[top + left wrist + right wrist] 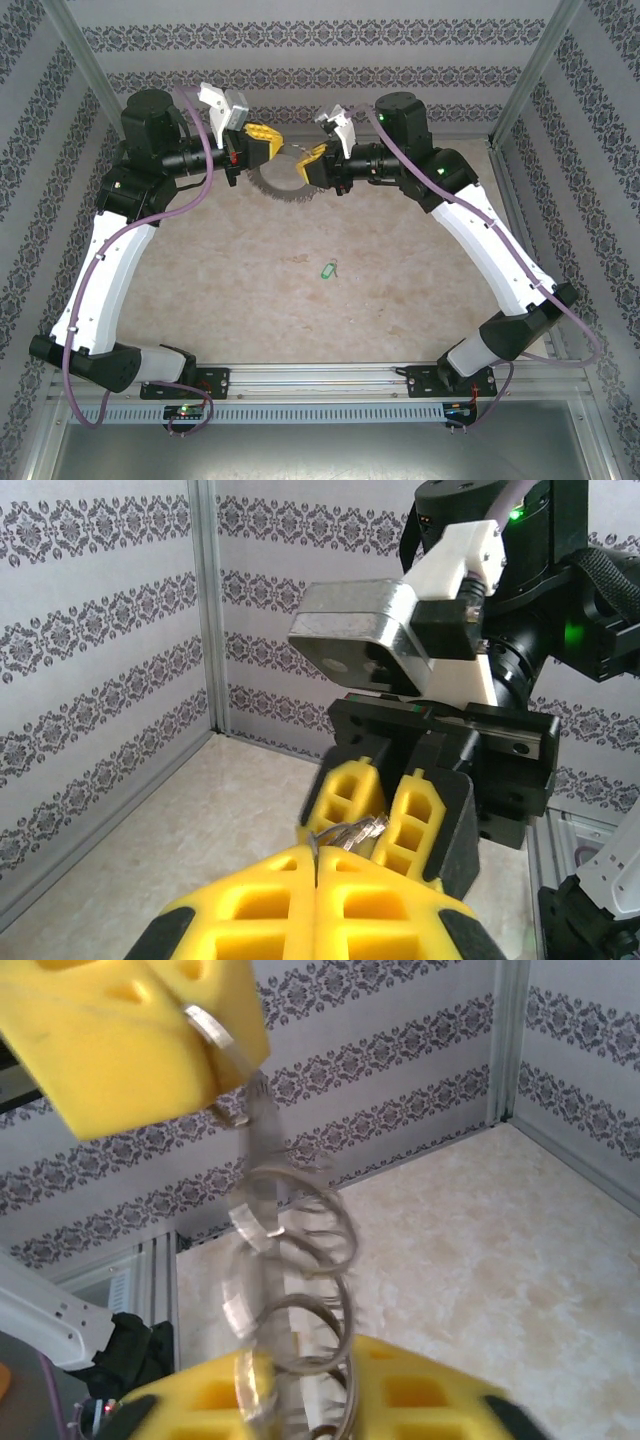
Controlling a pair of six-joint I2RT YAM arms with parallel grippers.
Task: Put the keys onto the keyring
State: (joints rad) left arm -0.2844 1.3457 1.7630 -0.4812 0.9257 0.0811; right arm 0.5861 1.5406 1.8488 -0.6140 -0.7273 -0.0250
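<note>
Top external, left to right: left gripper [268,148] is clamped shut on the keyring [281,186], which is held aloft as the right gripper [308,158] closes on it too. The green key [326,270] is seen lying loose on the table [420,300], so nothing's been threaded yet.

Green key [326,270] on beige table [400,290]

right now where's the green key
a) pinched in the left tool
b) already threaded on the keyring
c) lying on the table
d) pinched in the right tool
c, the green key lies by itself on the table between the two arms, well apart from the keyring, which is held up at the far end.
</note>
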